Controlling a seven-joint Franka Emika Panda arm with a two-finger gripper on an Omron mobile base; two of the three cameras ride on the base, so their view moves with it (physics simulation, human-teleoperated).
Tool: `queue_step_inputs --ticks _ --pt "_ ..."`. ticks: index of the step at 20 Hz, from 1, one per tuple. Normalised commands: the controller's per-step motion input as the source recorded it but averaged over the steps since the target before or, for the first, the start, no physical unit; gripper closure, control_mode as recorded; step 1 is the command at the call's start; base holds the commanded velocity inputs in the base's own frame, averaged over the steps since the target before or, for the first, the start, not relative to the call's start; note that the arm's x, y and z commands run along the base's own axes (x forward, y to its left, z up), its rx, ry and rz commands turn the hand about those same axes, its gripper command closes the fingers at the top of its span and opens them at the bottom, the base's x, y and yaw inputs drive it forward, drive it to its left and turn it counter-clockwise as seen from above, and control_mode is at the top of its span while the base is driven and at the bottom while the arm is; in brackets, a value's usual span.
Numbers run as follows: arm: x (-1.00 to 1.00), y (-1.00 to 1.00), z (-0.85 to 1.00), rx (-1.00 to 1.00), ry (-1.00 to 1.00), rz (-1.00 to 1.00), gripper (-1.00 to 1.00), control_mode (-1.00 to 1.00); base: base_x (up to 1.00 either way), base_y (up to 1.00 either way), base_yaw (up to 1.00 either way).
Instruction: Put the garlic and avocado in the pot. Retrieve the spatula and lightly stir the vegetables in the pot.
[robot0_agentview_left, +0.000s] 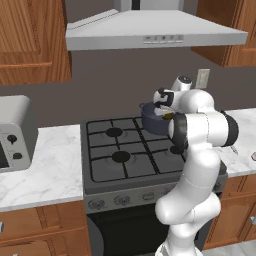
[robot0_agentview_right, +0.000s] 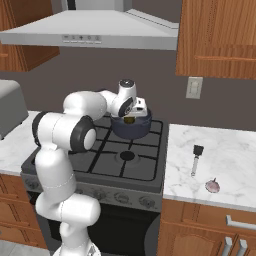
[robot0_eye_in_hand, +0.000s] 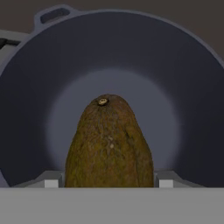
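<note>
The tool (robot0_eye_in_hand: 105, 183) is clamped on the avocado (robot0_eye_in_hand: 109, 144), its two fingertips pressed against the fruit's sides low in the hand view, stem end pointing away toward the pot's floor. It hangs directly over the mouth of the pot (robot0_eye_in_hand: 183, 87), whose dark interior surrounds the fruit on every side; the part of the floor that shows is bare, and I cannot see the garlic there, though the avocado hides some of it.

From the right base view, the tool (robot0_agentview_right: 131, 116) sits just above the rim of the pot (robot0_agentview_right: 142, 127), which stands on the far right burner of the stove (robot0_agentview_right: 100, 165). In the left base view the avocado (robot0_agentview_left: 168, 116) shows as a small olive spot at the pot (robot0_agentview_left: 150, 122) rim.

Further right, on the marble table (robot0_agentview_right: 230, 150), the spatula (robot0_agentview_right: 196, 159) lies well apart from the stove, black end toward the wall, and near its handle end sits a small pinkish-white lump, likely the garlic (robot0_agentview_right: 212, 186).

The step in hand appears to be dropping the avocado into the pot. The next move calls for spreading the fingertips to release it, then lifting clear and swinging right toward the garlic.
</note>
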Motion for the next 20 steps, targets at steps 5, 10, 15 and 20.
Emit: queue_step_inputs --ticks 5,10,15,20 --pt "0.02 0.01 -0.01 0.0 0.01 0.0 1.0 -1.0 0.0 0.0 0.0" --pt "0.13 0.01 0.0 0.0 0.0 0.0 1.0 -1.0 0.0 0.0 0.0" --pt "0.26 0.0 0.0 0.0 0.0 0.0 1.0 -1.0 0.0 0.0 0.0" --pt "0.21 0.05 0.0 0.0 0.01 0.0 1.0 -1.0 0.0 0.0 0.0"
